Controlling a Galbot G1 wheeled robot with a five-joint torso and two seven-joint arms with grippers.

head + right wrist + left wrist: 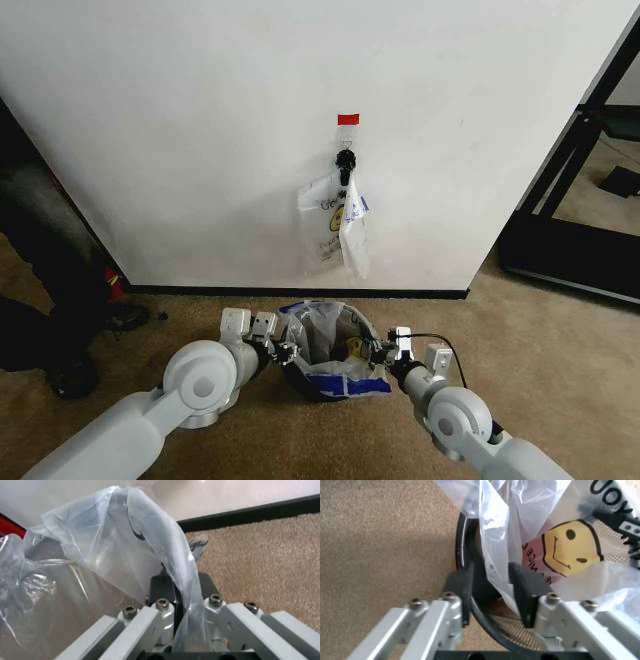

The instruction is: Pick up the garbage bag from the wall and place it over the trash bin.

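Two end effectors flank the trash bin [330, 385] on the carpet near the wall [200, 130]. Left end effector [492, 588] spread astride rim and garbage bag [560, 551]; right end effector [182, 588] pinching bag film, stretching it open.

plain white wall [200, 130] fills the back | thin black baseboard [300, 292] along the wall's foot | tan short-pile carpet [560, 340] below the baseboard | black metal frame furniture [560, 200] right of the wall | dark shadowed area left of the wall
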